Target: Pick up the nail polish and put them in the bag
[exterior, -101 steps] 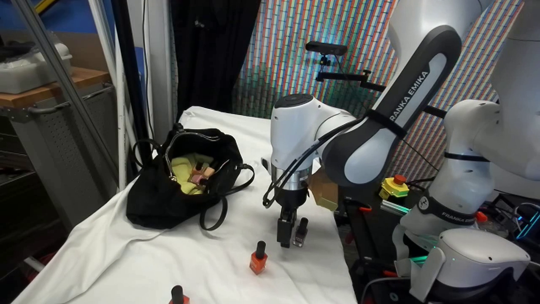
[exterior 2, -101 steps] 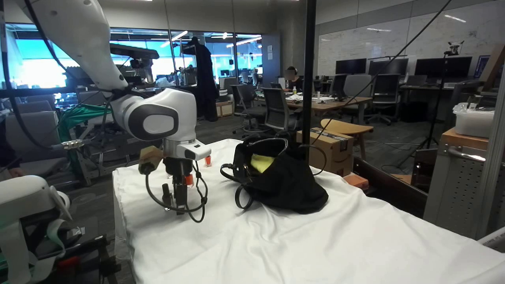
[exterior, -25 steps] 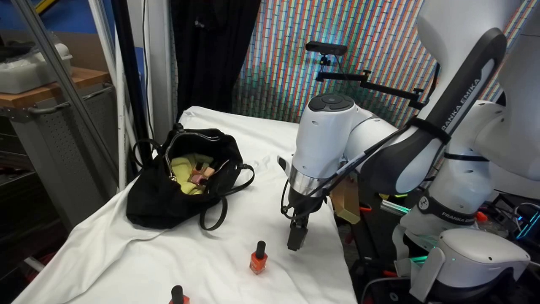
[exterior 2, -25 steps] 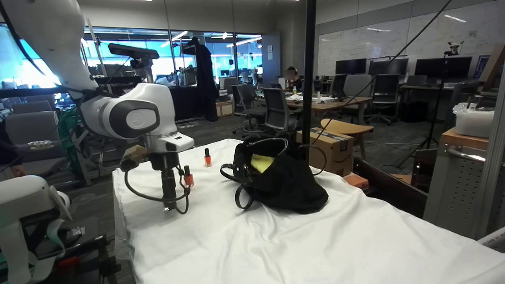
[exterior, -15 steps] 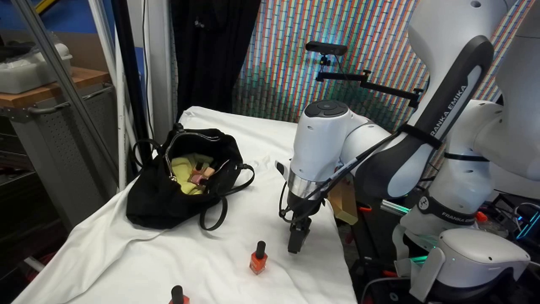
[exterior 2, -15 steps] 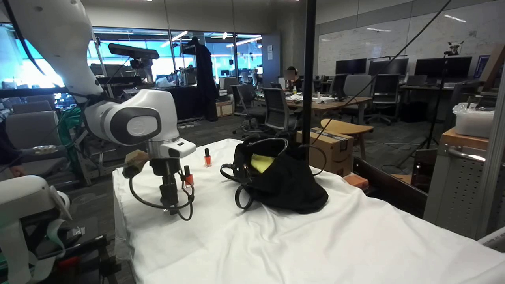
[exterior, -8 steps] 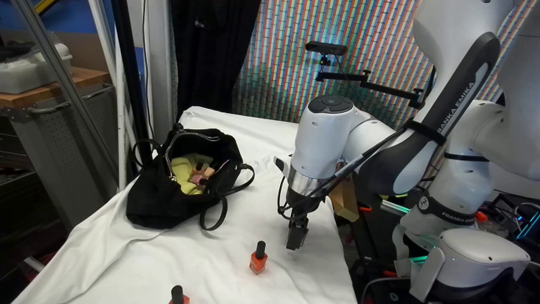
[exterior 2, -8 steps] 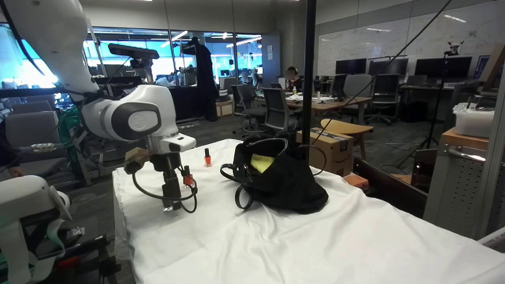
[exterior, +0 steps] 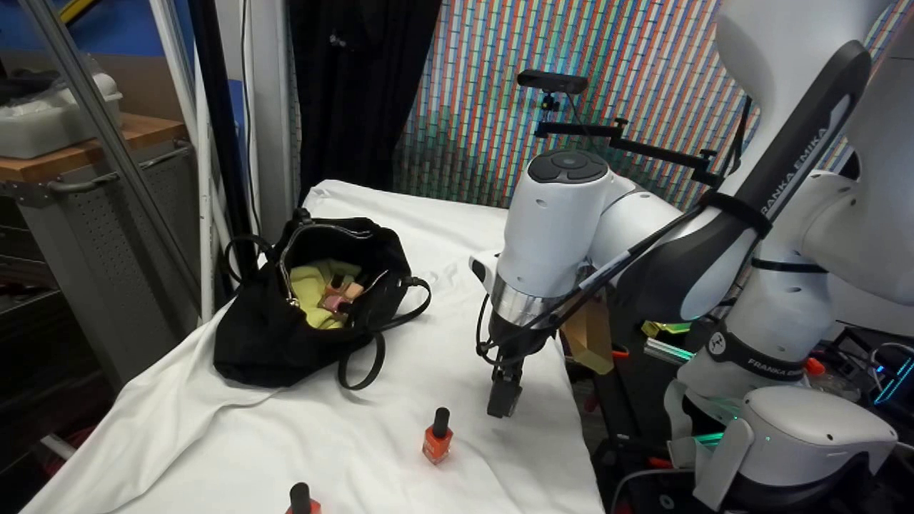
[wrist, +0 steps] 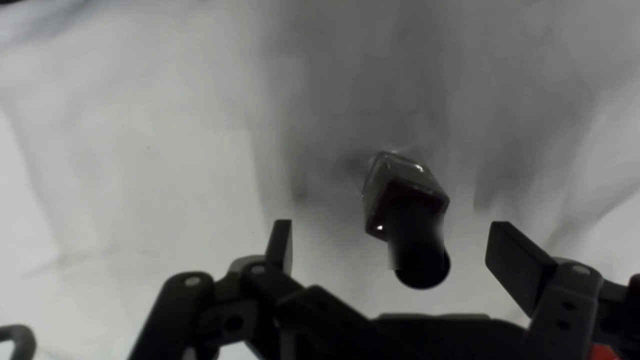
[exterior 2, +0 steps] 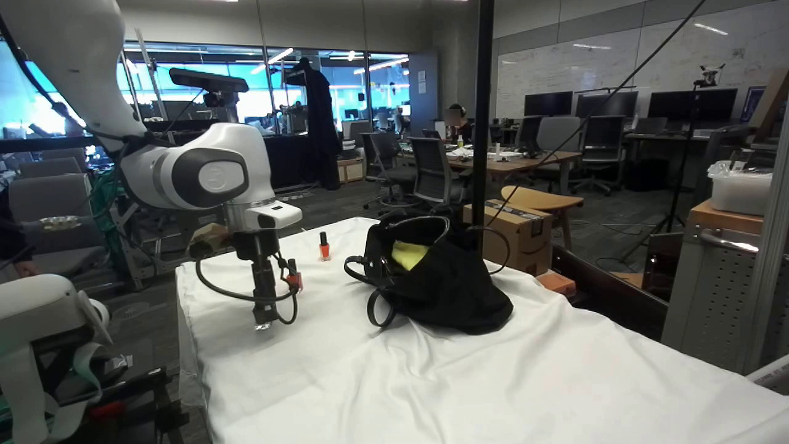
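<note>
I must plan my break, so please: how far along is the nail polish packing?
Done: a few bottles lie in the bag; their number is unclear.
In hand: the claw is open, with the dark bottle seen between its jaws, not gripped.
Left: that bottle, plus the nearer orange bottle and the farther orange bottle, both on the white cloth.

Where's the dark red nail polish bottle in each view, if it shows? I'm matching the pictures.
Wrist view: dark red bottle, right of center, between the open jaws of the gripper.
In an exterior view: lower left; only what looks like its glass base shows, under the gripper.
In an exterior view: not visible; the gripper probably hides it.
Shared landmark: the gripper, in all three.
</note>
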Controlling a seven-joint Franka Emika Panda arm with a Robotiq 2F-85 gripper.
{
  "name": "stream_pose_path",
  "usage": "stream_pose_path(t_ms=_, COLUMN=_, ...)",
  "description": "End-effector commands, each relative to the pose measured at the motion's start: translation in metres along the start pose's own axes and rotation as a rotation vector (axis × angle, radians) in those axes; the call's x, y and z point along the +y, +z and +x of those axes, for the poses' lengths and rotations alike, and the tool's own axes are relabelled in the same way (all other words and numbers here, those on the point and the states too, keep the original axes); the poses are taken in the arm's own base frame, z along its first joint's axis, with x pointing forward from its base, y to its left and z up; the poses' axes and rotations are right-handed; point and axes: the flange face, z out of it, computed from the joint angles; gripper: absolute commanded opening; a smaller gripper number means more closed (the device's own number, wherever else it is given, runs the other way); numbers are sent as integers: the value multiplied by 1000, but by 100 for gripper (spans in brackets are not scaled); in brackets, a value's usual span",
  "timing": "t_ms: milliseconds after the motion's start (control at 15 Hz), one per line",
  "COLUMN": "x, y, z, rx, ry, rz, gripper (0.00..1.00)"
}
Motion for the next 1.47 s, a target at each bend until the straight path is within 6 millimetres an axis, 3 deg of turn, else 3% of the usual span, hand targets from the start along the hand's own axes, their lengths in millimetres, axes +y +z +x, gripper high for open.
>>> stream_pose_path(t_ms=0, x=-5, y=-11, z=-4, rx=-4, ry=29, rz=-14, gripper=100)
stream_pose_path(t_ms=933, x=-9, y=0, z=-16, rx=-19, ry=15, rz=21, gripper=100)
stream_pose_path(t_ms=1400, x=-8, y=11, z=-12, rx=-13, ry=-49, rz=43, gripper=100)
